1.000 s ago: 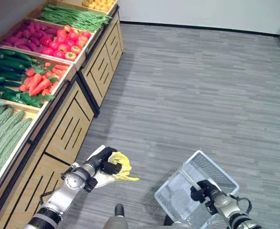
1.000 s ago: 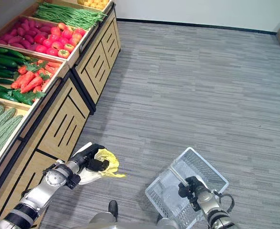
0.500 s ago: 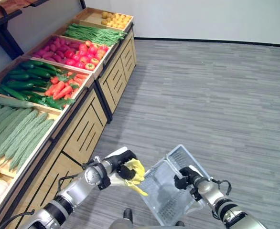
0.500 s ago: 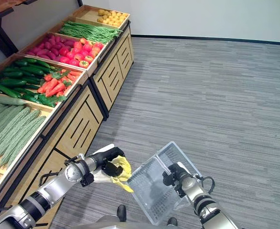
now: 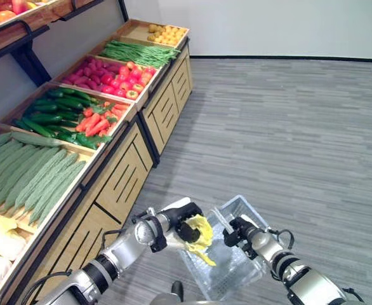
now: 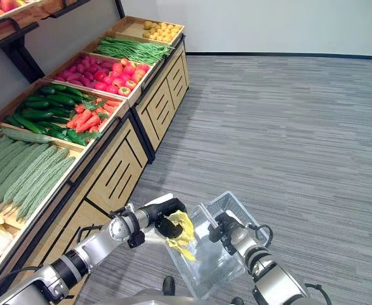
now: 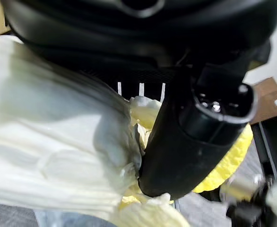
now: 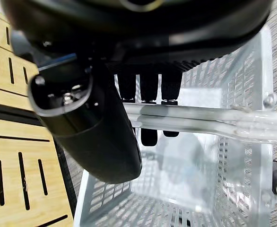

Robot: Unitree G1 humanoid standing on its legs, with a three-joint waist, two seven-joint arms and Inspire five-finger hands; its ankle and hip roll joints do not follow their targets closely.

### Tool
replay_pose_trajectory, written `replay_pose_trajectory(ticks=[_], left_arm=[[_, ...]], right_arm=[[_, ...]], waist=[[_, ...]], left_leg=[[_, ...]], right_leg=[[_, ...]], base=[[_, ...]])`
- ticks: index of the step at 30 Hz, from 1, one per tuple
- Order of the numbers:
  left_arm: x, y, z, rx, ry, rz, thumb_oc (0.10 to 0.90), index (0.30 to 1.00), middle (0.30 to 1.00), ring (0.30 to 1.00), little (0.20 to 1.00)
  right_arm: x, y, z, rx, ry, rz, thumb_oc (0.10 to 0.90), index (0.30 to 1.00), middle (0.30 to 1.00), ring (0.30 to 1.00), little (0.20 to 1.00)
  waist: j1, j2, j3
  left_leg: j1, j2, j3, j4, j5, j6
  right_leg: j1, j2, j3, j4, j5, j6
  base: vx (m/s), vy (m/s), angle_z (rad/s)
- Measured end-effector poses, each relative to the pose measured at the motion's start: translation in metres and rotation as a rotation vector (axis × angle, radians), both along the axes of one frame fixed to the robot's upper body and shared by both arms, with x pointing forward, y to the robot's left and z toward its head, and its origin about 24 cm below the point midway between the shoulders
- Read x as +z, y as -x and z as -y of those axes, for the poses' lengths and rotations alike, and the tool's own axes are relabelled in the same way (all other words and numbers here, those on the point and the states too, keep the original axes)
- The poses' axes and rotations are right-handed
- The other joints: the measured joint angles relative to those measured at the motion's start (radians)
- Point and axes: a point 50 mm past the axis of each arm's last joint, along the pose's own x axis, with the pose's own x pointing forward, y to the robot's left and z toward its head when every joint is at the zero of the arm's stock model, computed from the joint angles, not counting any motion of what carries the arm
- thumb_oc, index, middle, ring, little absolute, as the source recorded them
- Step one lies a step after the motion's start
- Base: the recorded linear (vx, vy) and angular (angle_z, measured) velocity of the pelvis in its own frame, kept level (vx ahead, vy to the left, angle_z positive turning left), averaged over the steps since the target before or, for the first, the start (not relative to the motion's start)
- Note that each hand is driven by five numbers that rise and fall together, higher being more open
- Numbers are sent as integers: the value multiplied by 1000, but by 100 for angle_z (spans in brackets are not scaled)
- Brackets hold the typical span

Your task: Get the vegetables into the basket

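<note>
My left hand (image 5: 181,218) is shut on a pale cabbage with yellow crinkled leaves (image 5: 200,231) and holds it over the near left rim of the basket. The left wrist view shows the cabbage's white stalk and yellow leaf (image 7: 58,146) clamped under the thumb (image 7: 195,137). The clear plastic basket (image 5: 233,267) hangs low in front of me, empty inside. Its handle (image 8: 195,118) runs across my right hand (image 5: 237,230), whose fingers curl round it.
A long wooden produce stand (image 5: 119,184) runs along my left with slatted drawer fronts. Its crates hold bitter gourds (image 5: 33,184), cucumbers and carrots (image 5: 78,117), red tomatoes (image 5: 119,73), green beans (image 5: 141,52). Grey plank floor (image 5: 287,127) lies open ahead and to the right.
The camera has swung, showing more of the stand. My left hand carried the cabbage rightward to the basket, and my right hand brought the basket in towards it.
</note>
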Motion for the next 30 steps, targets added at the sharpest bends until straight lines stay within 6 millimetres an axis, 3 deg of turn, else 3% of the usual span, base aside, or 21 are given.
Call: replay_pose_trajectory(ticks=[8, 13, 16, 20, 23, 25, 30], left_arm=[[-30, 11, 18, 6, -26, -128, 400, 300, 300, 300, 300], [-44, 15, 21, 31, -74, -163, 400, 300, 300, 300, 300], [-49, 10, 20, 49, -136, -137, 400, 300, 300, 300, 300], [-67, 8, 0, 70, -322, -142, 400, 300, 300, 300, 300], [-70, 5, -10, 55, -400, -115, 400, 300, 300, 300, 300], [-75, 6, -17, 81, -432, -131, 400, 300, 300, 300, 300], [-76, 7, -16, 45, -475, -105, 400, 300, 300, 300, 300]], right_arm=[[14, -19, -14, 30, -16, 74, 400, 300, 300, 300, 300], [24, -26, -34, 106, -55, 135, 400, 300, 300, 300, 300], [42, -33, -58, 207, -116, 222, 400, 300, 300, 300, 300], [56, -20, -76, 284, -259, 275, 400, 300, 300, 300, 300], [46, 0, -60, 277, -287, 211, 400, 300, 300, 300, 300], [38, 20, -38, 270, -274, 156, 400, 300, 300, 300, 300], [45, 40, -44, 298, -404, 125, 400, 300, 300, 300, 300]], waist=[[-12, -1, 1], [-37, -11, 7], [-66, -50, 17], [-133, -101, 20], [-140, -102, 20], [-154, -102, 22], [-178, -104, 27]], left_leg=[[-9, 2, -4, 0, 2, -2], [-12, 5, 8, -3, 2, -2], [-12, 11, 24, -3, 1, -2], [-16, 16, 62, -4, 0, -3], [-16, 20, 77, -4, 0, -3], [-19, 22, 88, -5, -1, -5], [-18, 24, 99, -5, -2, -6]], right_leg=[[-8, 2, -1, 0, 0, 0], [-20, 5, 11, 1, 1, -1], [-33, 11, 26, 1, 2, -3], [-60, 13, 69, 1, 11, -8], [-69, 16, 84, 0, 15, -10], [-85, 18, 98, -1, 15, -6], [-87, 18, 108, 0, 23, -11]], base=[[1, -5, 0], [3, -8, -9], [9, -12, -13], [15, -5, -29], [18, -1, -20], [34, -8, -16], [15, -1, -8]])
